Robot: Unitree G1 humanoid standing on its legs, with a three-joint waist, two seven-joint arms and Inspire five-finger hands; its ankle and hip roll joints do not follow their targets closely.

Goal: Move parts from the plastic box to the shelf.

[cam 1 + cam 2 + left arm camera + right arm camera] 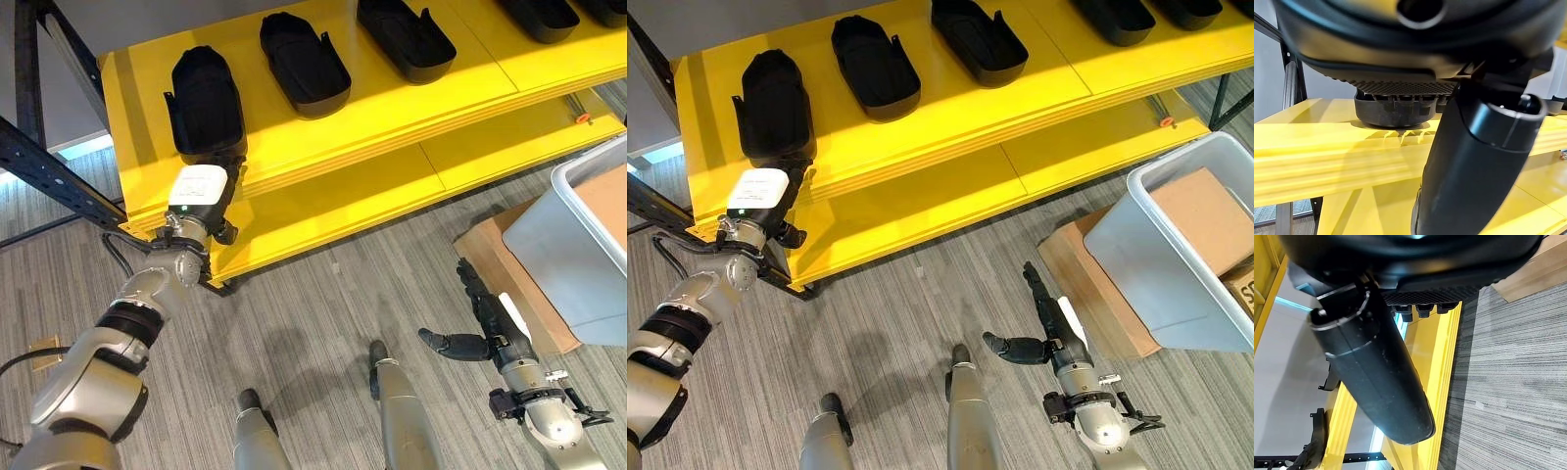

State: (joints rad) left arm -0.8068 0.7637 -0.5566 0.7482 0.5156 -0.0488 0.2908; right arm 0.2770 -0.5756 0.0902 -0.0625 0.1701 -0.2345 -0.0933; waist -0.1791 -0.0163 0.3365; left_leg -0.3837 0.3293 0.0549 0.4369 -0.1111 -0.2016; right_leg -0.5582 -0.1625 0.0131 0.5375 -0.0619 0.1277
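Several black moulded parts lie in a row on the yellow shelf (392, 98). The leftmost part (206, 103) rests flat near the shelf's left front corner. My left hand (199, 191) is just in front of that part's near end. Its fingers (235, 168) are straight and reach up to the part's edge. The left wrist view shows the part (1396, 110) sitting on the shelf board past my thumb (1469, 161). My right hand (485, 318) hangs open and empty over the floor, left of the grey plastic box (578, 245).
The box stands on a cardboard box (490, 264) at the right and has cardboard inside. A lower yellow board (343, 196) juts out below the upper one. A dark rack beam (49, 176) crosses the left side.
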